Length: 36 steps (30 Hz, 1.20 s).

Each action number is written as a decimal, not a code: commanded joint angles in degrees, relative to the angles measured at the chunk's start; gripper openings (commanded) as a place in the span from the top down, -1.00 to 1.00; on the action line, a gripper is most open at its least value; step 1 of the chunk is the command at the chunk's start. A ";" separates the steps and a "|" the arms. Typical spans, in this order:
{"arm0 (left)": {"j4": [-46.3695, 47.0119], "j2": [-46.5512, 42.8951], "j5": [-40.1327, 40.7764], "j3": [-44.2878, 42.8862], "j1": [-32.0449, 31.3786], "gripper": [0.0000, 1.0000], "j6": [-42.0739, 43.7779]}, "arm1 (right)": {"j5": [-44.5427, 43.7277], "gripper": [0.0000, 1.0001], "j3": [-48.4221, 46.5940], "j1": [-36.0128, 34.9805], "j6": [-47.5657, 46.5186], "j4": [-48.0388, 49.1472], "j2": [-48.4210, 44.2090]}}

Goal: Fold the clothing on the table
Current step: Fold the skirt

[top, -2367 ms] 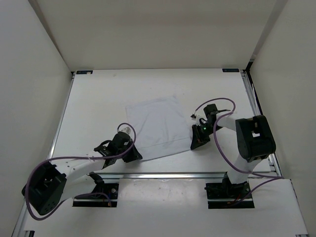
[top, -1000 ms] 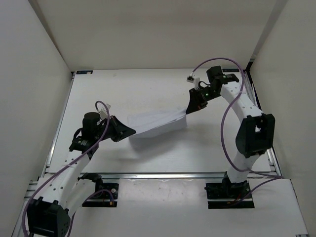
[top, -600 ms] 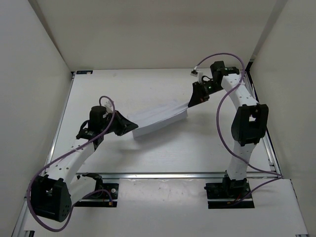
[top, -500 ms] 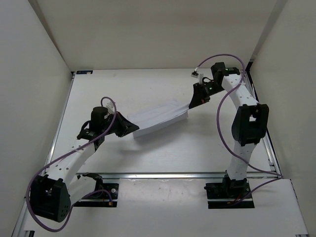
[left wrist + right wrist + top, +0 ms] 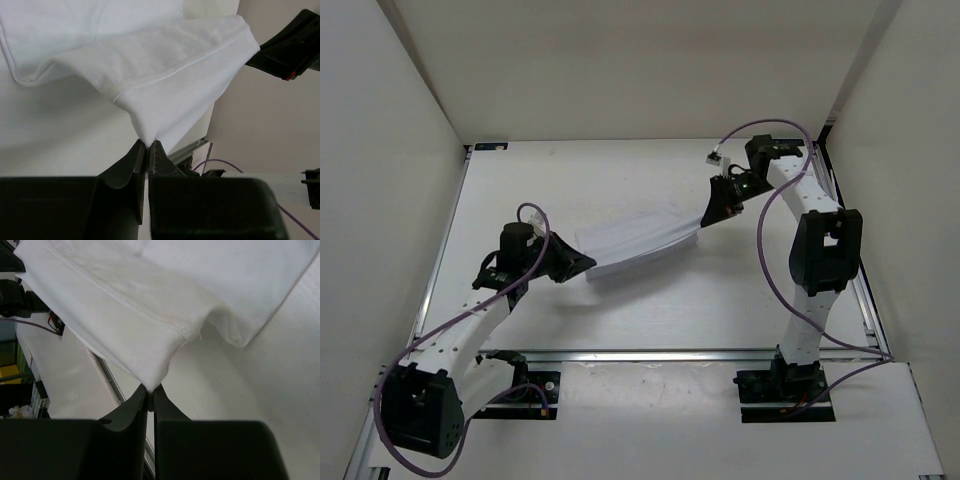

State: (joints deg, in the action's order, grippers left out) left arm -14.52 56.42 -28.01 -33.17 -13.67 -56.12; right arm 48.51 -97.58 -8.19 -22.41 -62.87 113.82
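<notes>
Both claws have lifted off the table (image 5: 570, 180), pulling the clothing (image 5: 635, 238) up. It stretches between them, with its lower fold resting on the table below. The left claw (image 5: 582, 265) pinches one corner tight; the right claw (image 5: 708, 215) pinches another.

The table (image 5: 520, 180) is viewed from above, from 6 o'clock; the clothing (image 5: 638, 238) is shared close-up by 2 wrist views.

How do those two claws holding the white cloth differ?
The left gripper grips the clothing at its left end, near the middle of the table; the right gripper grips the right end, farther back. The left gripper points rightward, the right gripper leftward. Both are shut on the raised edge.
</notes>
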 commanded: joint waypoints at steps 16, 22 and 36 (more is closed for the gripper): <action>11.63 21.96 5.41 -14.62 8.30 -0.32 3.29 | -5.17 -0.99 -31.34 -1.66 13.01 11.72 16.34; 9.96 23.12 8.06 -20.36 9.89 -0.98 6.19 | -4.48 -0.98 -28.64 0.36 10.03 8.92 14.95; -8.48 22.94 9.37 -21.67 -5.56 -0.81 23.59 | -4.04 0.72 -20.12 0.63 2.03 8.11 12.13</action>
State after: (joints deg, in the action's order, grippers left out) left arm -17.50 80.93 -19.75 -53.89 -16.78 -38.59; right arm 43.53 -119.33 -8.10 -17.54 -54.17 130.21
